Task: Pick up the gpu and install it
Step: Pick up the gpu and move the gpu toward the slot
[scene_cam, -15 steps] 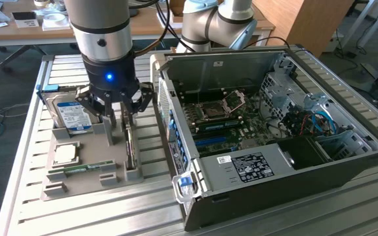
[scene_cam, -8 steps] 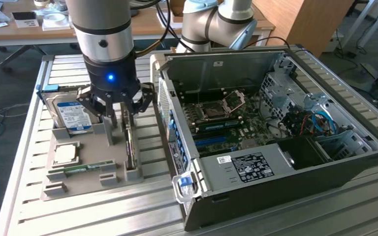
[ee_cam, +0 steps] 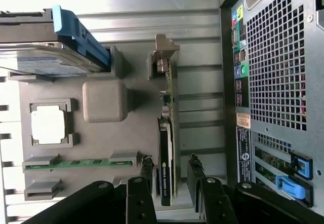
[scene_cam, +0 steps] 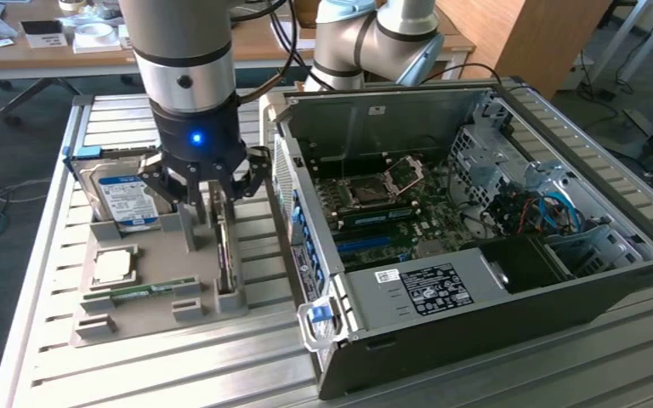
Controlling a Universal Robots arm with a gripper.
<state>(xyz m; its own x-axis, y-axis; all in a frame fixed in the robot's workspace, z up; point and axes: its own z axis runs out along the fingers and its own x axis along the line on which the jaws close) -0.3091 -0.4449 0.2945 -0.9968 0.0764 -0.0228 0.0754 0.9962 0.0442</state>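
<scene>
Tray (ee_cam: 136, 133) is matt plastic (gpu (ee_cam: 166, 153) bracket: metal).

gpu (ee_cam: 165, 168) on tray (ee_cam: 136, 138), beside case (ee_cam: 273, 67)

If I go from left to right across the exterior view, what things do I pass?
hard drive → gpu, standing on edge → motherboard inside the open computer → blue cables
</scene>
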